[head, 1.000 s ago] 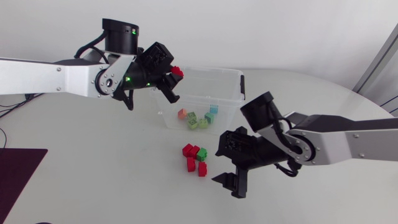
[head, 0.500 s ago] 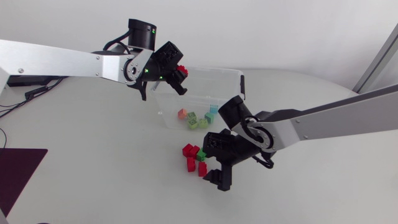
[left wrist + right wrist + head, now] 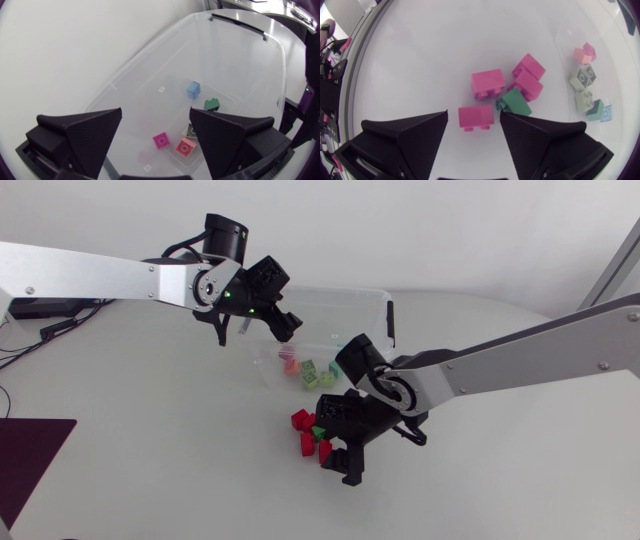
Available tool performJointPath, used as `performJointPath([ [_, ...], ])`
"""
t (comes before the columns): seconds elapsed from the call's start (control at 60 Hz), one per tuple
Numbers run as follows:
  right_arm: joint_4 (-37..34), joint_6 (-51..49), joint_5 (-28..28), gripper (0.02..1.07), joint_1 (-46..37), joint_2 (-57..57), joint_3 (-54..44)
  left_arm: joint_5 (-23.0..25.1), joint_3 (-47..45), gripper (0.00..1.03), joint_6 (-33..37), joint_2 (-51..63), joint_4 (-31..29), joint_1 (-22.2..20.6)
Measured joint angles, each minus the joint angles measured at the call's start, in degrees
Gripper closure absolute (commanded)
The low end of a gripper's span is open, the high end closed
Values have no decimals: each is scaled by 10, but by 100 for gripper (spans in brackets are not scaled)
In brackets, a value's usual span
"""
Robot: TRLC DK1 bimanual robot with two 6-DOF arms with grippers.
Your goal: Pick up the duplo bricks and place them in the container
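From overhead, the left arm's gripper [image 3: 280,325] hung above the near-left corner of the clear container [image 3: 386,302], fingers apart and holding nothing. Several duplo bricks [image 3: 312,370] lay on the container's floor. The right arm reached past the middle of the worktop [image 3: 150,450], its gripper [image 3: 338,452] low over a loose cluster of red bricks [image 3: 303,430] with one green brick [image 3: 320,432] among them, just in front of the container.

The left wrist camera looked at a slant between its wide, empty fingers [image 3: 85,135] into the container [image 3: 125,80]. A blue brick [image 3: 193,89], a dark green one [image 3: 212,104], a pink one [image 3: 161,141] and a salmon one [image 3: 185,146] rested inside.

The right wrist camera showed its fingers [image 3: 405,137] spread wide, with the nearest red brick [image 3: 476,117] lying on the worktop in the gap between the fingertips, touched by neither. Just ahead sat three more red bricks [image 3: 488,83] and the green brick [image 3: 515,102], bunched together. Beyond them, the bricks in the container [image 3: 583,75] were visible through its wall.
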Motion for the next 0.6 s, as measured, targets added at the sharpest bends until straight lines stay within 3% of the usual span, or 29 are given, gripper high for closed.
performJointPath([
  [0.133,-10,0,1,69,1,14,0,-11,-86,5,31,-64,18,-4],
  [0.283,-10,0,2,93,7,14,0,-88,-218,5,76,-139,130,-39],
  [0.417,-10,1,2,94,14,9,-2,-162,-325,5,124,-184,230,-78],
  [0.6,-24,7,5,95,18,-38,-30,-223,-433,5,160,-229,285,-122],
])
